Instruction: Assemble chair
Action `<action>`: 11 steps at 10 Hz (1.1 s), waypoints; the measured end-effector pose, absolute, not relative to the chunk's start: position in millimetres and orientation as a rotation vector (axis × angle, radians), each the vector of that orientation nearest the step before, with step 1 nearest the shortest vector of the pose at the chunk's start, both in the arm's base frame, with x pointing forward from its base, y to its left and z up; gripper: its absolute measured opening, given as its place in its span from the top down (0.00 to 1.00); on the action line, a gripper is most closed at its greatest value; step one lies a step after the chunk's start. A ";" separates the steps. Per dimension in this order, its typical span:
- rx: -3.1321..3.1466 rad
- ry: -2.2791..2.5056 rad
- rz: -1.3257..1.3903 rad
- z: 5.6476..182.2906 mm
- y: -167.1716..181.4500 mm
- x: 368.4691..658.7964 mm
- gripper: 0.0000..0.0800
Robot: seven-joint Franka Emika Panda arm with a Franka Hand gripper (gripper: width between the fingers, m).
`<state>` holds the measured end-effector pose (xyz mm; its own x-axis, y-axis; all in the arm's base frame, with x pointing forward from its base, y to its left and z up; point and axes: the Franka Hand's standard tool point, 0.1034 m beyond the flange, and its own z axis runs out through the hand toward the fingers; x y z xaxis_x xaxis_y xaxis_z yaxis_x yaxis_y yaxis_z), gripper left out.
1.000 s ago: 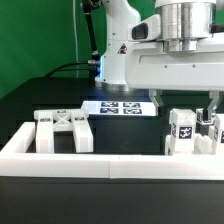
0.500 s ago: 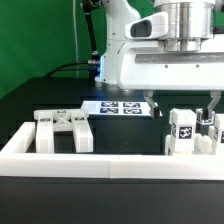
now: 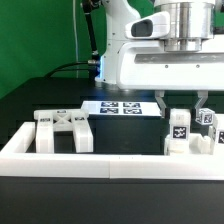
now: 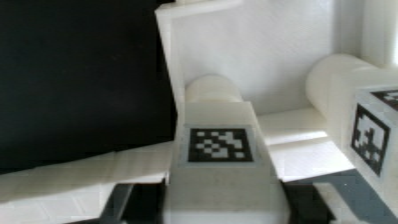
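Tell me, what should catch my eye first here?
The big white robot arm fills the exterior view's upper right, its hand gripping a tagged white post. At the exterior view's left a cross-braced frame stands behind the low white wall.

Bright even light, soft shadows, coarse pixels, wrist view blurred

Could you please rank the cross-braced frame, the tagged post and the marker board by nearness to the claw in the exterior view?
1. tagged post: between the fingers of the claw.
2. marker board: in the middle, farther back.
3. cross-braced frame: far at the exterior view's left.
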<state>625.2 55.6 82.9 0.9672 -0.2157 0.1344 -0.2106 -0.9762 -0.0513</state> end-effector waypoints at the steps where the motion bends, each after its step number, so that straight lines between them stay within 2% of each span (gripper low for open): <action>1: -3.071 0.376 -0.216 82.8 55.8 625.2 0.64; 8: -2.587 1.562 -0.170 82.0 58.0 625.7 0.64; 11: -2.443 1.763 -0.156 82.5 58.6 626.2 0.64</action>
